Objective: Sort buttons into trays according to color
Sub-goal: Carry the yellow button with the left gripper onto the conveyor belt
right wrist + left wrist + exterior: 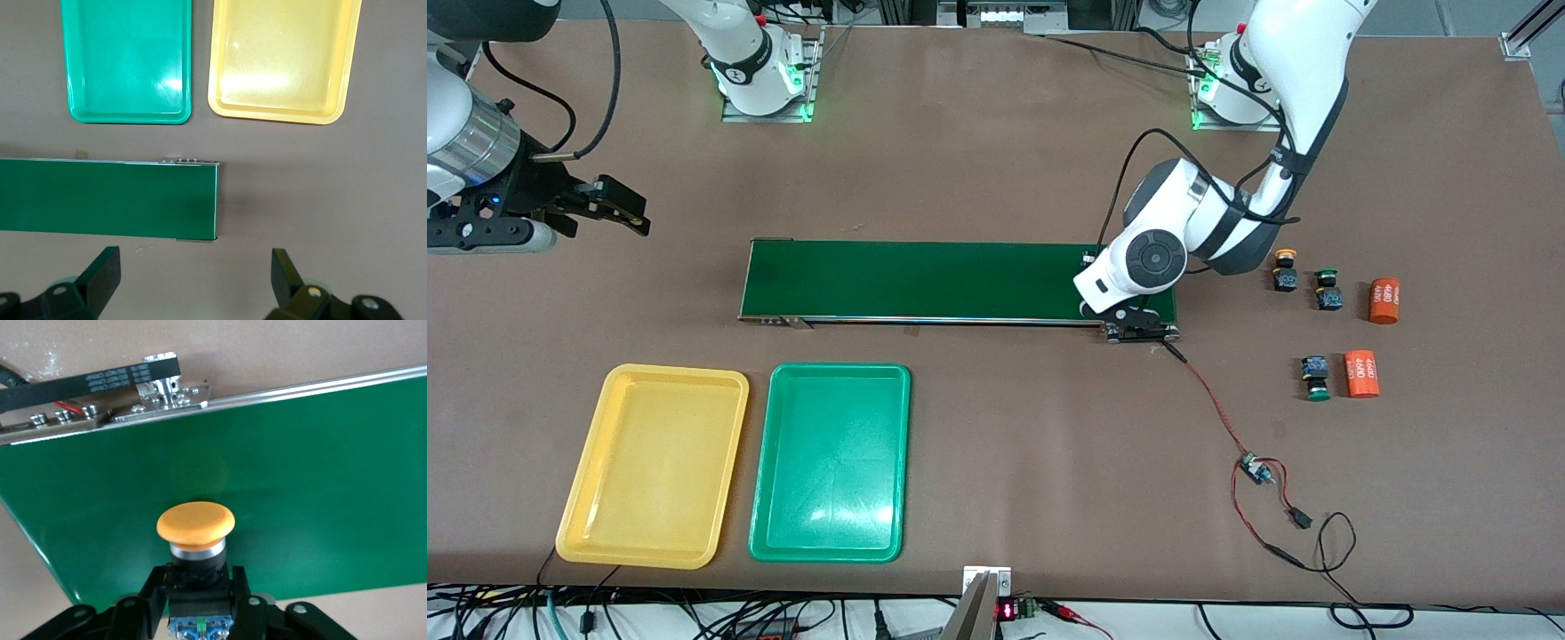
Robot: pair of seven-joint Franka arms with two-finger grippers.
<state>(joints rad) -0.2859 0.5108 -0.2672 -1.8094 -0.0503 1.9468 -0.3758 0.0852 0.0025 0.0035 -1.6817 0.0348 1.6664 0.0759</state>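
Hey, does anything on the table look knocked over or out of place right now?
Slightly: one green button lies on its side beside an orange cylinder. Both trays, yellow and green, are empty. The left gripper holds a yellow button over the conveyor belt.

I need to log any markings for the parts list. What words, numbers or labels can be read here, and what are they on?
"4680" with a second similar line under it, not surely readable: white print on the orange cylinder beside the green button.
The same kind of white print on the other orange cylinder: too small to read surely.
White print on the black toothed belt at the conveyor's end: blurred, unreadable.
Red digits on the small display at the table edge: unreadable.
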